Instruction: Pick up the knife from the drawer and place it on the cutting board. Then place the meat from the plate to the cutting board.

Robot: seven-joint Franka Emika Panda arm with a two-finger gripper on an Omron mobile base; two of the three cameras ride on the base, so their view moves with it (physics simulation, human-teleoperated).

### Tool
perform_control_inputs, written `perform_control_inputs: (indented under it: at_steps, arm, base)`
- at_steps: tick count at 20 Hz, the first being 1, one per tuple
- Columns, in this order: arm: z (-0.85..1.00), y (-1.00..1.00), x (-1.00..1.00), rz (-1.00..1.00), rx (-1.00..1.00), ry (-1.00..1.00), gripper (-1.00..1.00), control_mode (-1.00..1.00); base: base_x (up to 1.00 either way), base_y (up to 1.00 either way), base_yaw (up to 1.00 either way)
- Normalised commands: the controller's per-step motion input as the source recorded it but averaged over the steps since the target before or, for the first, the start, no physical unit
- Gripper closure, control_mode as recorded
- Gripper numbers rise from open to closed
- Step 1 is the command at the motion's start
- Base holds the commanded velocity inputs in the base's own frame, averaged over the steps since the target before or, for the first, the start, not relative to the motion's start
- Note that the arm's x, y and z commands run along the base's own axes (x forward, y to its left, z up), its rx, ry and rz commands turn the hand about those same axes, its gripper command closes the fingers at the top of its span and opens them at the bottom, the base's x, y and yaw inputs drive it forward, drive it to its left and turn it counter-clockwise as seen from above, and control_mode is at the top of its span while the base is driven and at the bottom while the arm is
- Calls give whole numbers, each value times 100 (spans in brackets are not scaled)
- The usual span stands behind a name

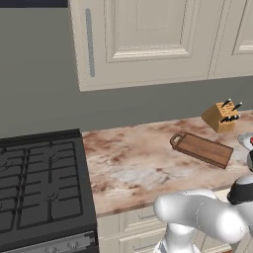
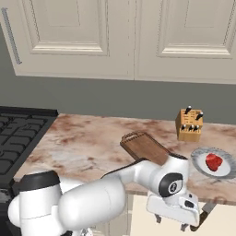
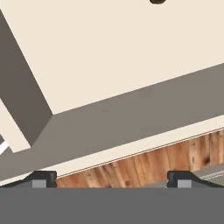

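The claw point(image 2: 173, 222) hangs low in front of the worktop point(image 2: 87, 143), below its front edge, over the open drawer point(image 3: 131, 52). Its two fingers stand wide apart with nothing between them; in the hand view the dark fingertips point(image 3: 43, 178) sit at the two lower corners, with the drawer's pale beige floor and grey inner walls beyond them and a strip of wooden floor point(image 3: 144, 164) past the drawer's edge.

At the far top edge of the hand view a small dark rounded bit point(image 3: 157, 1) pokes in on the drawer floor, well apart from the claw; too little shows to say whether it is the knife.

Above and behind the claw, on the worktop, the board point(image 2: 145, 147) lies flat and bare, loop handle toward the stove point(image 1: 39, 188). To the claw's right and above it, the plate point(image 2: 200, 160) sits near the worktop's front edge with the meat point(image 2: 214, 162) on it, just beside the board but not touching it. Farther back, beyond the plate, stands the knife block point(image 2: 189, 125) with black handles sticking out. Cream cabinets point(image 2: 115, 37) hang above the worktop.

No brand, label or writing can be read on anything.
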Motion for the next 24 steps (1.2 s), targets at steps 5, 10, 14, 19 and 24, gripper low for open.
perform_control_inputs:
  at_steps: [5, 10, 14, 19, 24]
  arm:
    - [-20, -26, 0, 0, 0, 18, -100, -100]
    - [-29, -16, -3, 0, 2, 16, -100, -100]
    - [-37, -20, -30, 0, 9, 20, -100, -100]
    - [-45, -19, -59, 0, 16, 15, -100, -100]
    - [-26, -8, -74, 0, 20, 7, -100, -100]
  base:
    - [0, 0, 0]
    - [0, 0, 0]
    - [0, 0, 0]
    - [0, 0, 0]
    - [0, 0, 0]
